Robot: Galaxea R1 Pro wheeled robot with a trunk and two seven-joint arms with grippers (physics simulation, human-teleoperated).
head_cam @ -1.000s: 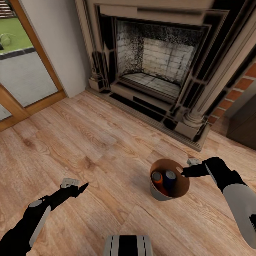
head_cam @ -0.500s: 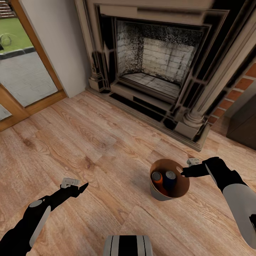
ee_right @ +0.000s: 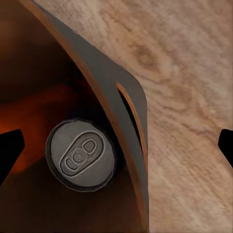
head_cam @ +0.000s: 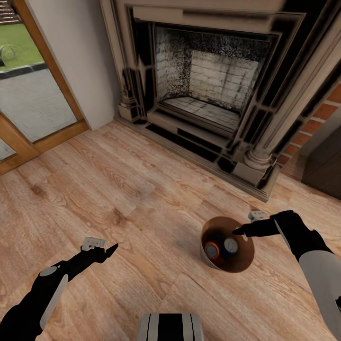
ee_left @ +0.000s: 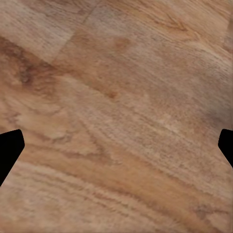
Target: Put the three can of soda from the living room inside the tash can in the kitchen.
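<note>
A small round bin (head_cam: 227,251) is seen from the head view, low and right of centre on a light wood plank floor (head_cam: 118,189), in front of an ornate dark fireplace (head_cam: 208,85). The bin is tapered, with a brown-tan inner wall and a pale grey outside; its mouth is turned toward the camera. Two cans are visible inside it, side by side and end-on, each with a silver top: an orange can (head_cam: 211,249) nearer the bin's left wall and a dark can (head_cam: 230,245) to its right. A third can cannot be made out.

The right gripper (head_cam: 241,230) is seen at the bin's far right rim, its dark tip over the mouth. In the right wrist view the bin's rim (ee_right: 114,104) runs across the picture, with a slot in the wall, and one silver can top (ee_right: 81,155) with a pull tab is shown just inside it. The two black fingertips (ee_right: 9,148) are set wide apart at the picture's edges, so the right jaws are spread; whether the rim is touched cannot be told.

The left gripper (head_cam: 111,249) is held above bare floor, well apart from the bin. In the left wrist view its fingertips (ee_left: 9,148) are likewise spread wide over wood grain.

A wood-framed glass door (head_cam: 28,94) and red brick (head_cam: 322,113) are seen at the far corners.
</note>
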